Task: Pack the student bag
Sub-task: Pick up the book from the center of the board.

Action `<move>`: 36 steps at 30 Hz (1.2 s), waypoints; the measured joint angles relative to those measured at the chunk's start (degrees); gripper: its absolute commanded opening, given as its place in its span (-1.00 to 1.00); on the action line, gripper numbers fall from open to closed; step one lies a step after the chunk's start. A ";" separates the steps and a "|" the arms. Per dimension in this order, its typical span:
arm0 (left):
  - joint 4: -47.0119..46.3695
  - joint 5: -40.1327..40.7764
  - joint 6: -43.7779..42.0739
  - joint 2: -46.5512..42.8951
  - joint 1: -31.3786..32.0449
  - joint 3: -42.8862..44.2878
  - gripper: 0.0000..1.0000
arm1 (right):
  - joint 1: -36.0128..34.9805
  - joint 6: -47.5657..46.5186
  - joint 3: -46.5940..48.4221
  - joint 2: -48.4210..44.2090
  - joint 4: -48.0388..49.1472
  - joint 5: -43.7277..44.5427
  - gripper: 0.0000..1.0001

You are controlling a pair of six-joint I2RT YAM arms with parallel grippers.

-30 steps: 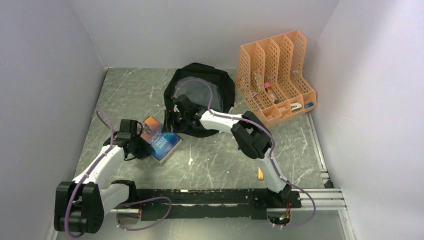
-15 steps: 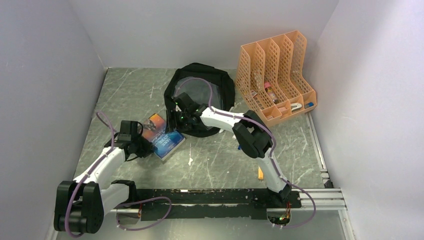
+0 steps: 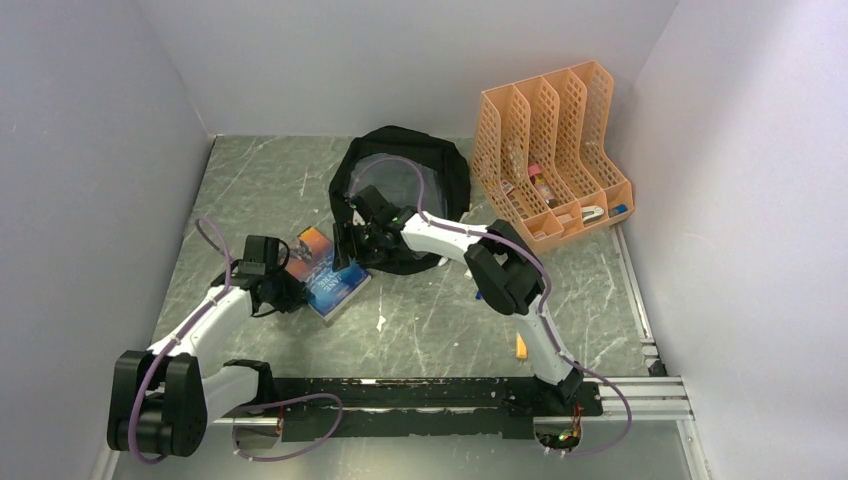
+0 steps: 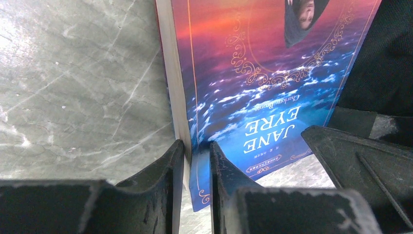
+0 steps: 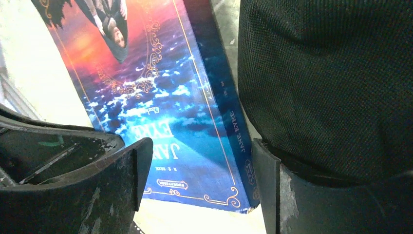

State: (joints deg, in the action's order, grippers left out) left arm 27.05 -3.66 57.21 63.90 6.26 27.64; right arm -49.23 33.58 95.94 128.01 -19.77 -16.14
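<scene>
The student bag point(image 3: 405, 185) is a black, floppy backpack at the back middle of the table, its opening facing up. A blue and orange book titled Jane Eyre point(image 3: 326, 270) lies just left of the bag's front edge. My left gripper point(image 3: 285, 292) is shut on the book's near corner; in the left wrist view point(image 4: 195, 163) the cover point(image 4: 263, 73) and page edge sit between the fingers. My right gripper point(image 3: 356, 238) is open at the bag's front rim. In the right wrist view point(image 5: 202, 168) the book point(image 5: 160, 102) lies below it, with bag fabric point(image 5: 331, 73) against the right finger.
An orange mesh file organiser point(image 3: 553, 150) holding small items stands at the back right. A small orange object point(image 3: 521, 347) lies near the right arm's base. Grey walls close in the left, back and right. A black rail point(image 3: 430, 395) runs along the front edge.
My left gripper has pushed the book a little to the right, toward the bag. My right gripper has shifted slightly at the bag's front rim.
</scene>
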 measured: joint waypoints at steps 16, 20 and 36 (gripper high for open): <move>0.15 0.52 0.00 0.68 0.79 0.42 -0.90 | 5.01 4.48 -4.15 1.99 11.19 -18.14 0.37; 0.48 1.11 0.02 0.83 1.14 0.55 -0.90 | 6.19 9.94 -7.80 1.99 19.98 -21.46 0.30; 1.90 2.12 0.68 0.81 1.84 0.96 -0.90 | 6.21 17.97 -8.37 2.23 33.33 -24.33 0.14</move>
State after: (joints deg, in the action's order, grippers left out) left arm 28.95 -1.54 57.89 64.71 8.10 28.60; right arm -43.03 51.55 87.57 130.23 13.56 -40.47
